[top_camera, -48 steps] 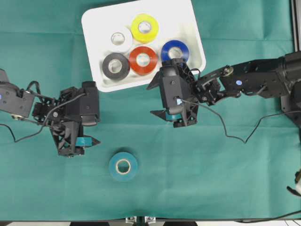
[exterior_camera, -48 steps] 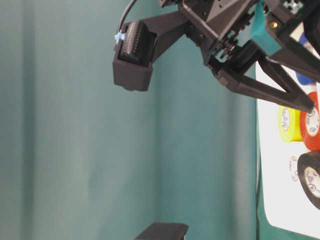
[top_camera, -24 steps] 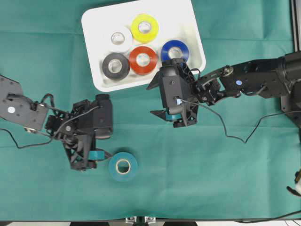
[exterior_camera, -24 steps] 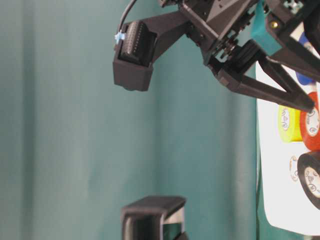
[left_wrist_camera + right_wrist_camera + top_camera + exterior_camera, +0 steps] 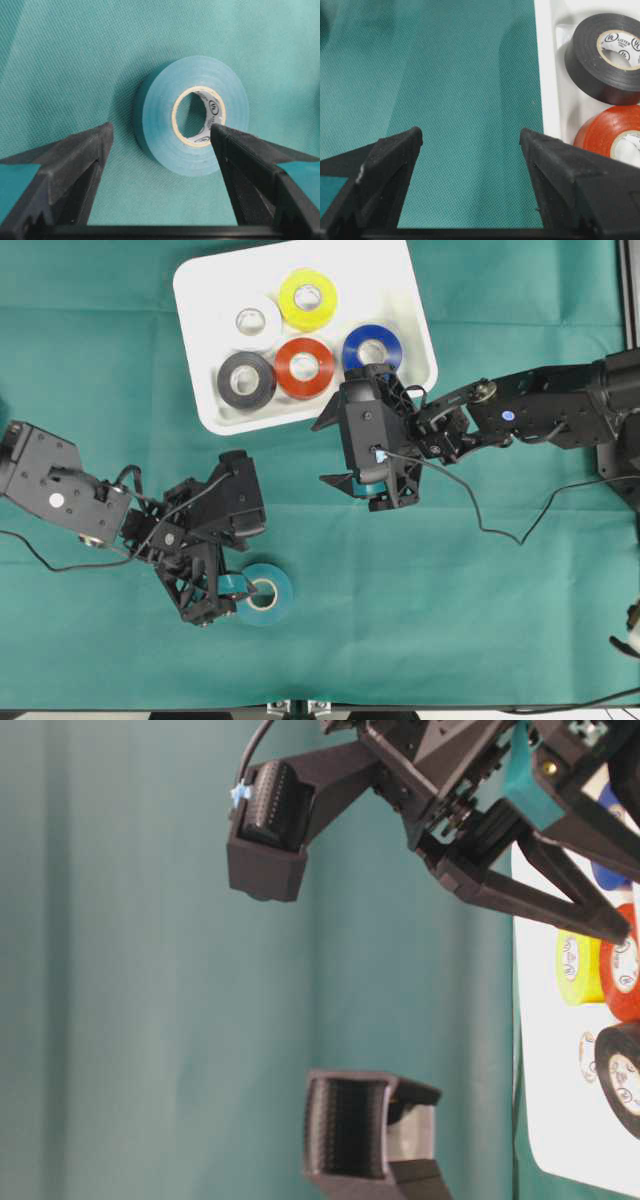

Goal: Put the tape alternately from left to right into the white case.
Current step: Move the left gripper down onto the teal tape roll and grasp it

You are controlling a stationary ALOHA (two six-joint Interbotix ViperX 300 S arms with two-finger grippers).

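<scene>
The teal roll [image 5: 262,592] lies flat on the green cloth of the table [image 5: 480,640], near the front edge and a little left of the middle, well apart from the white case [image 5: 410,310] at the back edge. Five rolls already lie in the case: white [image 5: 255,322], yellow [image 5: 307,298], black [image 5: 246,380], red [image 5: 305,367] and blue [image 5: 372,346].

The left pincer [image 5: 235,590] is at the teal roll's left side, jaws partly open and holding nothing. In the left wrist view the roll sits just beyond the two fingers [image 5: 75,160], shifted toward the right one, whose tip appears to overlap its rim.

The roll looks light and stiff: a tightly wound ring on a pale cardboard core, unlikely to crush under a firm squeeze. Its outer face is glossy and curved, so it may slip or squirt sideways if pinched off-centre. Two holds seem sound: across the full outer width with the fingers on opposite sides, or one finger down the core hole and the other outside, clamping the wall. The present gap looks closer to the second. Lying flat, it probably will not roll away.

The right pincer [image 5: 335,452] hangs just in front of the case's front rim, jaws wide and empty.
</scene>
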